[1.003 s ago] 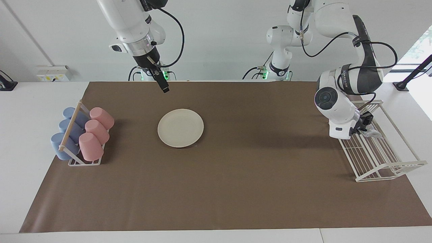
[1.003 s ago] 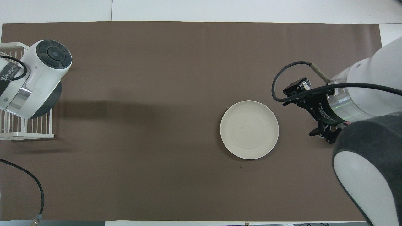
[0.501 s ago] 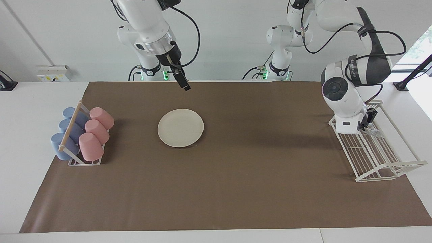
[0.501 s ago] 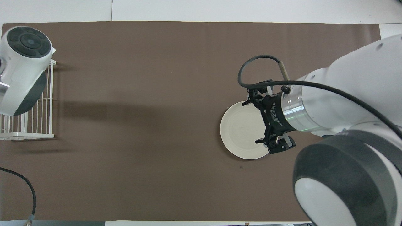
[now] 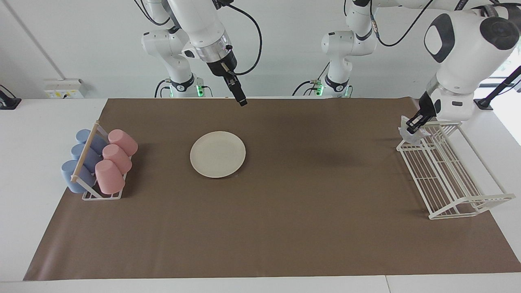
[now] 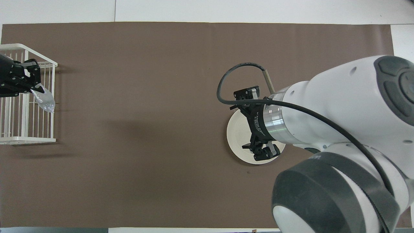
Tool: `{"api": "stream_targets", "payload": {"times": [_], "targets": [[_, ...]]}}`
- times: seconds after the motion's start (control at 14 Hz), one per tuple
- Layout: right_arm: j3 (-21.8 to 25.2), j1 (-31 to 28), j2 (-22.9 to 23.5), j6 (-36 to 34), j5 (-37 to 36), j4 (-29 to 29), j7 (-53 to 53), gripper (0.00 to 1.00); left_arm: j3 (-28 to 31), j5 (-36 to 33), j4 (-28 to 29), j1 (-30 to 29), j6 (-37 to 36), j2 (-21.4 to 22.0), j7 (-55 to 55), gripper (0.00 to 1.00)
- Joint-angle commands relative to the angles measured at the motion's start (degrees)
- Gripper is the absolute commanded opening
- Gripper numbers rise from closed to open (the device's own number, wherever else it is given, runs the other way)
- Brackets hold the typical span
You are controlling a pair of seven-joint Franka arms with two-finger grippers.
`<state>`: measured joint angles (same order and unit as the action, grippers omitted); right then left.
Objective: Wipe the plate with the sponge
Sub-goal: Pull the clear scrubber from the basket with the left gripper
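The plate (image 5: 217, 154), round, cream-white and matte, lies flat and bare on the brown mat (image 5: 285, 228) covering the surface, nearer the right arm's end and beside the rack of pink and blue cups (image 5: 99, 165). Nothing touches it. The sponge (image 5: 409, 134), a small shiny, wrinkled grey wad, is well apart from the plate at the left arm's end, hanging pinched in the left claw (image 5: 414, 124) just above the rim of the white wire rack (image 5: 447, 179); the overhead view shows it dangling over the rack's edge toward the mat.

Half a second ago the left arm was bent low into the rack, its claw down among the wires. It has since risen clear with the sponge in its grip, which suggests the pickup is done and that the carry across to the plate comes next. Wiping has not begun.

The right claw (image 5: 242, 101) has shifted slightly toward the middle of the surface and hangs high in the air over the plate. Its fingers are spread wide. It may be coming in to steady the plate.
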<state>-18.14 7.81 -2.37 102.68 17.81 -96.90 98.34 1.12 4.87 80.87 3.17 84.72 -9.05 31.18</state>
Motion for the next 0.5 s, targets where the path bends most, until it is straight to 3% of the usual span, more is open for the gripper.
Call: {"api": "stream_targets", "payload": {"times": [0.0, 0.21, 0.43], "targets": [[-0.49, 0.10, -0.97, 4.11, 0.73, -2.07, 6.85, 1.00, 0.02, 12.49, 0.34, -3.34, -1.58, 1.23, -2.51, 0.00], [-0.49, 2.64, 1.75, 6.47, 1.17, -1.63, 14.49, 1.00, 0.02, 24.19, 9.45, -6.24, -1.67, 6.48, -12.76, 0.00], [-0.58, 4.76, 3.95, 12.88, 8.79, -1.54, 16.97, 1.00, 0.20, 34.29, 22.00, -8.61, 1.04, 12.89, -21.04, 0.00]]}}
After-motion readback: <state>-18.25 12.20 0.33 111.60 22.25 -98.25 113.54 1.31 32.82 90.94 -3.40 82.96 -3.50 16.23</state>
